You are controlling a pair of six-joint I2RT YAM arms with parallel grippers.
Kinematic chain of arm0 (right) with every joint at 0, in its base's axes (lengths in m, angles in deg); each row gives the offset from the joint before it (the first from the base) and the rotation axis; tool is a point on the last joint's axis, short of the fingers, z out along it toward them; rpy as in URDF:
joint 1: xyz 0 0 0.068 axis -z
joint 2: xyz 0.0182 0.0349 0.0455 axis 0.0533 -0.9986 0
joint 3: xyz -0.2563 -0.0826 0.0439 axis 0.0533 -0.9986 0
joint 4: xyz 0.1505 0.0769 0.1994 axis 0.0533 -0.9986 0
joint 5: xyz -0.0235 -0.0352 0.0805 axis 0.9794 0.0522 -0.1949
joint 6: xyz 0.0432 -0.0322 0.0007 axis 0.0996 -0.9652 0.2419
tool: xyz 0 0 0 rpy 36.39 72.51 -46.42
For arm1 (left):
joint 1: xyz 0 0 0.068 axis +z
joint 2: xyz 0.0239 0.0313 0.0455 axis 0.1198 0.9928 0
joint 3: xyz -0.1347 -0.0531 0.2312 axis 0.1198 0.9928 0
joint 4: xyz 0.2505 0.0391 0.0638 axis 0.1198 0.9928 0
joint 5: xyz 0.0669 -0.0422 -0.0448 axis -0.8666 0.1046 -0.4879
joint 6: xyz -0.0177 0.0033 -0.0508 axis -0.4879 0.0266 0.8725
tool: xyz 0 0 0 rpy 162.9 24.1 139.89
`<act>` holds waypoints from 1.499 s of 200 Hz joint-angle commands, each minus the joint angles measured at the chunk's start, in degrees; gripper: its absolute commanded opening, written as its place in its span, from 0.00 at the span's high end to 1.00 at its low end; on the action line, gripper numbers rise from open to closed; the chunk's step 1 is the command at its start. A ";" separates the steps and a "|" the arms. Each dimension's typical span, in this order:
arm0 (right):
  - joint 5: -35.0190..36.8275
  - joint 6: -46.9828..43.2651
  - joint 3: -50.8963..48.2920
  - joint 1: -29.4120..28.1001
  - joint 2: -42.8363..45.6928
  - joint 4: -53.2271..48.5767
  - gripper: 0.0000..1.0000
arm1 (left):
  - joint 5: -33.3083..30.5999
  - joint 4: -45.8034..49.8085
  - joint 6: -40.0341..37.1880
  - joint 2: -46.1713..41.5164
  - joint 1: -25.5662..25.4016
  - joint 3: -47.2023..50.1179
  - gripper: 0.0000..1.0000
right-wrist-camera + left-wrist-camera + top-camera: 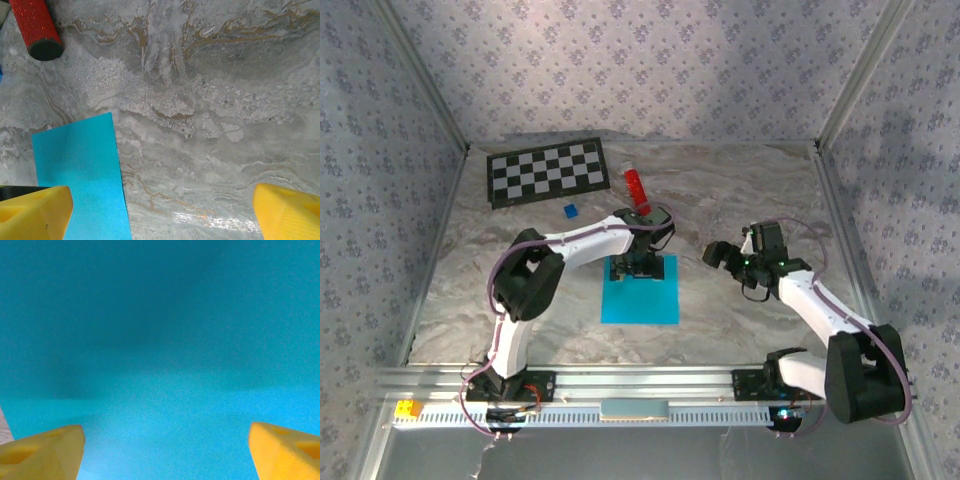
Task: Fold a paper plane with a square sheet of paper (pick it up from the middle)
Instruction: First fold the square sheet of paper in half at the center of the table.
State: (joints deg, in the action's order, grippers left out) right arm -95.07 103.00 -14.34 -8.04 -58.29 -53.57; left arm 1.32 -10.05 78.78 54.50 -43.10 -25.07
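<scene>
Hovering low over the far part of the square sheet of paper (640,300), which lies flat on the counter (740,190), the left gripper (166,432) has its jaws apart, probably to pinch it. The right gripper (162,195) hangs beside the sheet, jaws apart too.

You will find no readable text, labels, brands or numbers here; the far-left checkerboard (548,172) bears plain black-and-white squares.

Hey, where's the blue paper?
Top view: the paper lies flat mid-table, its far edge under the left gripper, with the red cylinder beyond it and the right gripper to its right.
</scene>
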 commanded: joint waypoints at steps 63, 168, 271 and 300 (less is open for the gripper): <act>-4.39 -2.13 2.43 0.34 -4.21 0.91 0.04 | 0.25 1.91 1.09 3.60 -0.82 -2.45 0.12; -4.62 -1.33 2.72 0.31 -6.07 1.41 0.03 | 0.37 2.24 1.26 5.97 -1.29 -2.80 0.10; -3.24 -0.54 3.65 0.31 -6.42 0.70 0.03 | 1.21 0.76 1.20 8.64 -1.88 -0.25 0.09; -2.89 -0.04 4.43 0.30 -6.70 0.21 0.03 | 1.61 0.31 0.83 8.71 -1.98 -0.25 0.12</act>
State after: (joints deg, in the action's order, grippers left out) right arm -98.88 101.89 -11.80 -8.06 -64.24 -52.22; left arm 1.56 -9.40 79.22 59.51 -44.15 -27.27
